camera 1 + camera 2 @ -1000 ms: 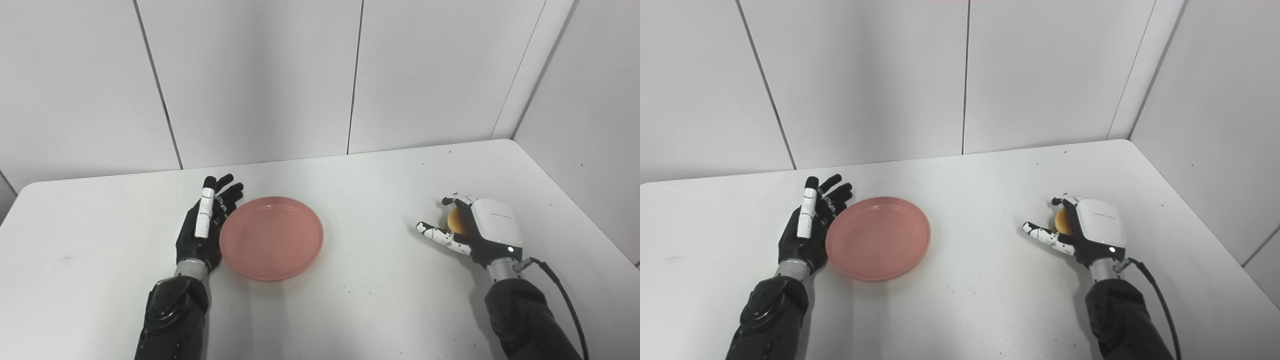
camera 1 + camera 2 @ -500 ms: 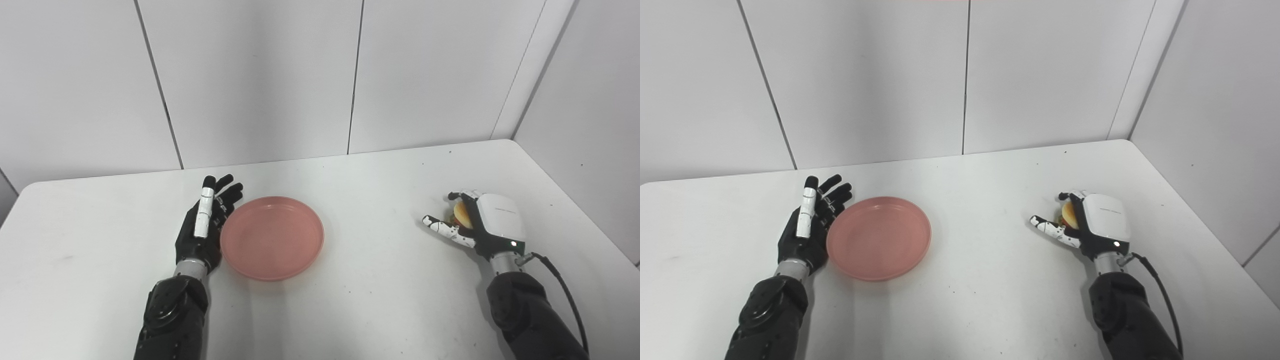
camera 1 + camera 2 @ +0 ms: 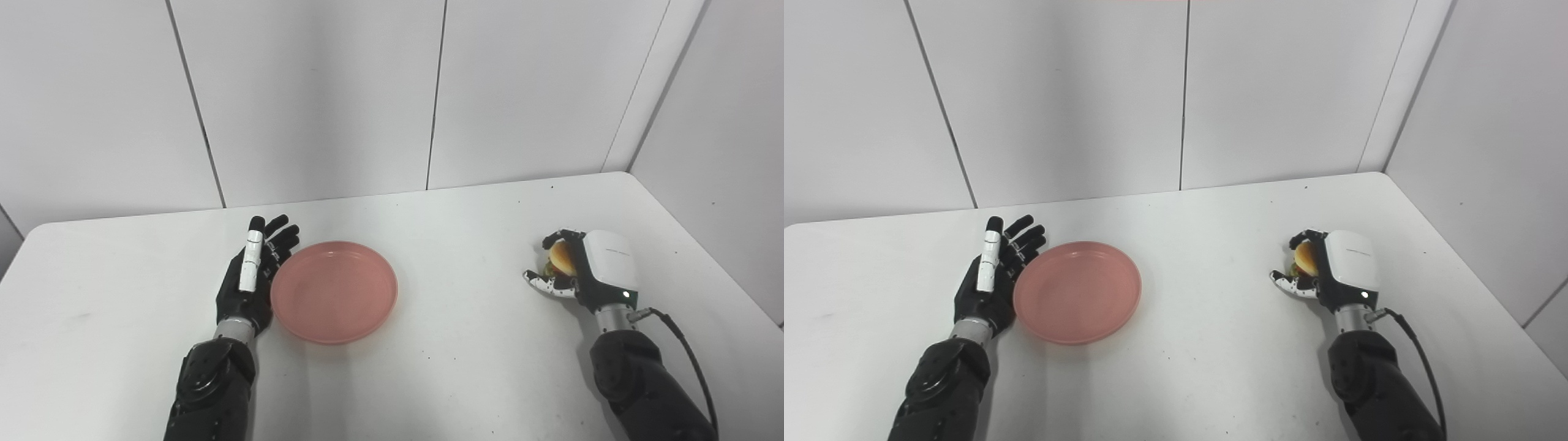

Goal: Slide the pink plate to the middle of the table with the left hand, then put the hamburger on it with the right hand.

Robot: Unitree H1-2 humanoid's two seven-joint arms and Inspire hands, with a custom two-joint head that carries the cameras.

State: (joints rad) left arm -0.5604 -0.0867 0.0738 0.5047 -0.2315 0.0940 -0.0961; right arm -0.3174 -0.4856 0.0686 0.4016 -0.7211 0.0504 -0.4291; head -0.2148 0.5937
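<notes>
right hand (image 3: 589, 269) is on the right side of the worktop (image 3: 465, 343), white back shell facing up and to the right, fingers (image 3: 556, 236) curled over the top of the hamburger (image 3: 561, 260) w/ thumb tucked under its near side, so it's gripping the burger. only the tan bun and a bit of green show between the digits; can't tell if the burger is touching the worktop. black forearm w/ a cable runs back to the bottom right edge. left hand (image 3: 991, 277) lies well apart, left of centre, open, fingers spread and pointing away from the robot, palm side up against the left rim of the pink plate (image 3: 1078, 291). plate sits flat near the middle of the worktop, nothing in it. white wall panels behind.
</notes>
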